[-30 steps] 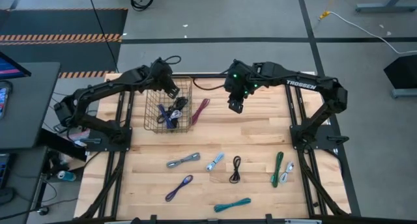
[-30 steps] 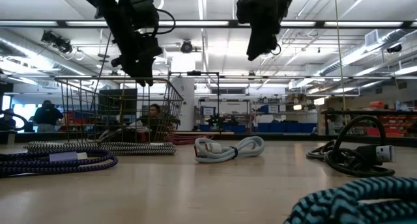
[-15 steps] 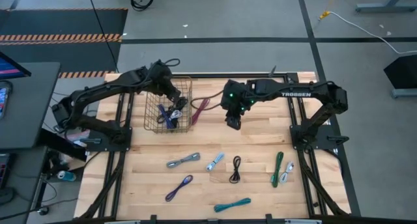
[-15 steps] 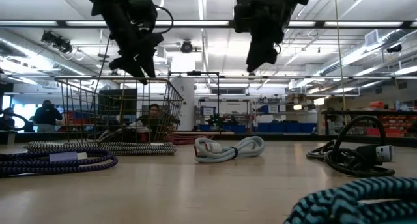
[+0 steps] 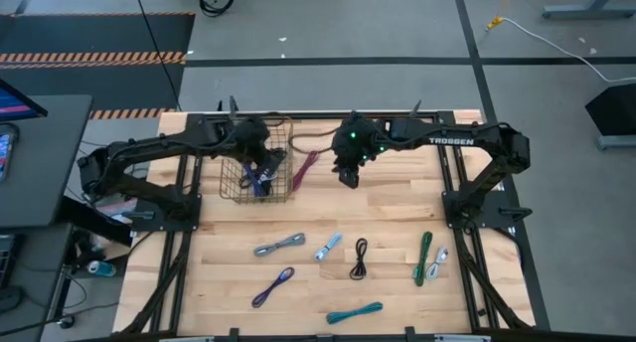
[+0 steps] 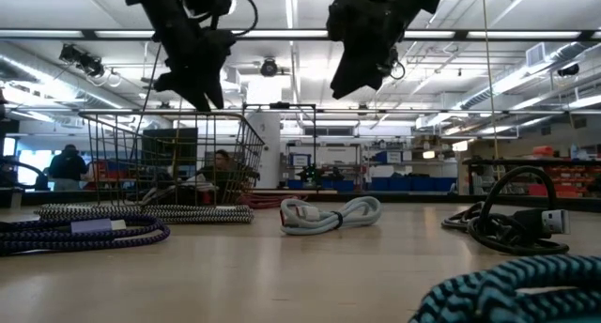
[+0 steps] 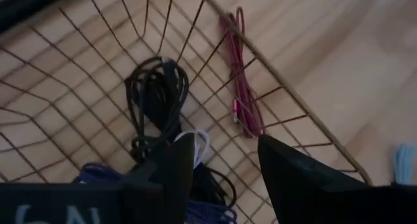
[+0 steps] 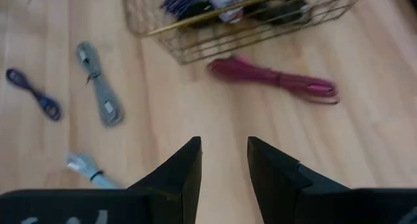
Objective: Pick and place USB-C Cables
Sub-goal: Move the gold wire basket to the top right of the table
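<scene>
- Done: a black cable (image 7: 158, 100) and purple cables (image 5: 260, 177) are seen inside the wire basket (image 5: 231, 173), directly below the left gripper (image 7: 221, 160), whose fingers are apart and empty.
- Pending: a maroon cable (image 8: 273, 77) lies on the worktop (image 5: 397, 198) just outside the basket wall, ahead of the right gripper (image 8: 223, 160), whose fingers are apart and empty.
- Pending: a grey cable (image 5: 278, 246), a light blue cable (image 5: 328, 247), a black coil (image 5: 360, 257), a green cable (image 5: 425, 257), a purple cable (image 5: 272, 286) and a teal cable (image 5: 354, 312) remain well apart from both grippers.
- Judgement: the task is under half complete.
</scene>
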Controlling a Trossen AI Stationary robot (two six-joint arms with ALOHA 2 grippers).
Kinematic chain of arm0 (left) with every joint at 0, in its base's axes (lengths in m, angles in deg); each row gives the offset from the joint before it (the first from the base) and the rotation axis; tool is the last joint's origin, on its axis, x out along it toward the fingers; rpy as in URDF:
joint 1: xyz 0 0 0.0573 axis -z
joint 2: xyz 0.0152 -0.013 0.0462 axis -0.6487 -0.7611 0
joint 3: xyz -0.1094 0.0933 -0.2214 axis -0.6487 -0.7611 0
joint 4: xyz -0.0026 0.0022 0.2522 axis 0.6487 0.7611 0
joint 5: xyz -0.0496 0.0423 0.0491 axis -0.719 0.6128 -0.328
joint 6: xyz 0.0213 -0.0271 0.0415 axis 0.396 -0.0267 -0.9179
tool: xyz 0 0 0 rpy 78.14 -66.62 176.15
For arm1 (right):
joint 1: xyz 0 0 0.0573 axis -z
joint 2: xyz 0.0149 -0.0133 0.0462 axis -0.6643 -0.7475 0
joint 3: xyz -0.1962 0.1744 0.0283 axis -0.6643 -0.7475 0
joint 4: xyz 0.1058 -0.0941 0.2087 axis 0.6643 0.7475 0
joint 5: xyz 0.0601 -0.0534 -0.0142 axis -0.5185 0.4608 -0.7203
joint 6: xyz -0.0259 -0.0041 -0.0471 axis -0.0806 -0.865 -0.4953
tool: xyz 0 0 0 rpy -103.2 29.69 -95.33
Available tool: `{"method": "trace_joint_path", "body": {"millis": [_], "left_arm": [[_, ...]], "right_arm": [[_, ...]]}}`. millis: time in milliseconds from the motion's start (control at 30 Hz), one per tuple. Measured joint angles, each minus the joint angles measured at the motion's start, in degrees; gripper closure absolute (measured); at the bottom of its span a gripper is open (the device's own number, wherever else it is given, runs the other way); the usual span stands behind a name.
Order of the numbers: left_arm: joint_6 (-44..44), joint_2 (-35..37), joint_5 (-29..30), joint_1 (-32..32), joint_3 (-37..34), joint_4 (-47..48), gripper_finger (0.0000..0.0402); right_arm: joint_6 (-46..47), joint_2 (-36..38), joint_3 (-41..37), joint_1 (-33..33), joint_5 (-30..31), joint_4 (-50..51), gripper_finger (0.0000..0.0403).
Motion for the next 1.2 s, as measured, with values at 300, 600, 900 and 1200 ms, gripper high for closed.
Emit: {"method": "trace_joint_path", "body": {"millis": [300, 600, 900, 1200], "left_arm": [[1.65, 6.43, 11.11, 5.54, 4.46, -1.21, 0.0226], [-1.08, 11.23, 17.75, 8.88, 12.07, 0.50, 0.0226], [-2.31, 13.05, 18.70, 11.90, 13.80, 1.28, 0.0226], [-2.59, 13.84, 18.70, 13.35, 13.78, 1.14, 0.0226]], "right_arm": [[-2.24, -0.48, 0.03, 7.05, -5.71, -1.70, 0.0273], [-3.55, -8.55, 0.04, 10.57, -9.20, -3.67, 0.0273], [-4.57, -17.29, 1.94, 11.50, -12.72, -7.89, 0.0273], [-4.77, -25.17, 12.46, 14.68, -16.79, -5.16, 0.0273]]}}
